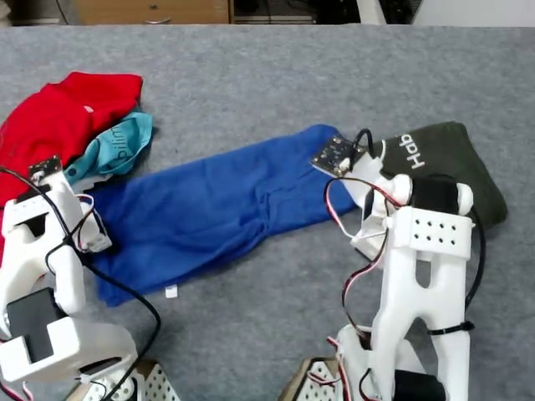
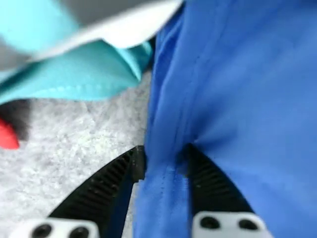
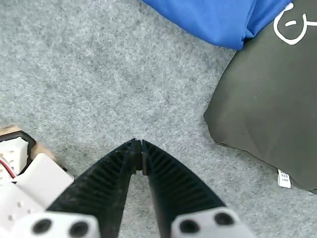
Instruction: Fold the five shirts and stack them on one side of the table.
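my left gripper [image 2: 163, 159] has its jaws drawn in narrow on a raised fold of the blue shirt [image 2: 237, 99]. the cloth is pinched between the two ribbed fingers [image 2: 116, 181] and runs on past my tips, away from me. beyond those tips, off the outer side of the fold, lies the teal shirt [image 2: 74, 79] with a band of white cloth [image 2: 129, 22] over it. a sliver of the red shirt [image 2: 7, 136] shows farther out on the same side, and bare grey table [image 2: 74, 144] lies between them and my outer jaw. seen from above, the blue shirt stretches in a long crumpled band from my left jaws across the table toward the dark shirt [image 3: 267, 104], with a small white tag [image 1: 171, 291] on the edge nearer me. the red and teal shirts sit heaped together past my left jaws, farther from me. my right gripper [image 3: 138, 148] has its jaws closed tip to tip with nothing between them, over bare felt; whether the tips touch it i cannot tell. the dark shirt lies ahead of those tips and off to one side, near but apart, folded flat with white print on top and a white label [image 3: 284, 178] at its edge. farther ahead of my right jaws, the end of the blue shirt meets the dark shirt's edge.
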### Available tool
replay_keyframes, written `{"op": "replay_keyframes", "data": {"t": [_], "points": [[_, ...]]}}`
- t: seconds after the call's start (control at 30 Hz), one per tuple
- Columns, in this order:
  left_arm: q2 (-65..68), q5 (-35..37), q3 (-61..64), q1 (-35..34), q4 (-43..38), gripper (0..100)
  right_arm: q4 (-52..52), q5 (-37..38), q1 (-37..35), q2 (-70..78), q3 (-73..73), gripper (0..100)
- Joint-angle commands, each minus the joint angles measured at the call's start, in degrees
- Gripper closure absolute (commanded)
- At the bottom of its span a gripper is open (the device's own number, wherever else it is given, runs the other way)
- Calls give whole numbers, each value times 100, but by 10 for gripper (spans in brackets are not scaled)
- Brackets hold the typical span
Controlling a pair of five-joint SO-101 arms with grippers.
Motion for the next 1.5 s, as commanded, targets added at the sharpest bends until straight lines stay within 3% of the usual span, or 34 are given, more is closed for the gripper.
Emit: {"op": "replay_keyframes", "data": {"t": [0.0, 0.1, 0.37, 0.5, 0.63, 0.83, 1.0, 1.27, 1.47], "points": [[136, 220, 53, 9, -44, 936, -88, -26, -66, -189, -4, 994], [295, 229, -79, 0, -35, 986, -88, -26, -66, -198, -4, 994], [136, 202, -1011, -18, 651, 982, -413, -53, -48, -198, -4, 994], [-224, 229, -1899, 18, 1336, 982, -976, -246, -48, -198, 57, 994], [-646, 484, -2549, 185, 1530, 982, -2040, -642, -4, -198, 716, 994], [-1095, 492, -2725, 1398, 2048, 982, -3903, -879, 1235, -198, 1807, 994], [-1235, 1125, -2760, 2708, 2233, 982, -5855, -1451, 2413, -198, 2607, 994], [-1182, 1451, -3745, 4668, 2066, 982, -8835, -2585, 2712, -198, 4171, 994], [-1174, 1451, -4044, 5451, 1231, 982, -9354, -2629, 2932, -198, 4312, 994]]}}
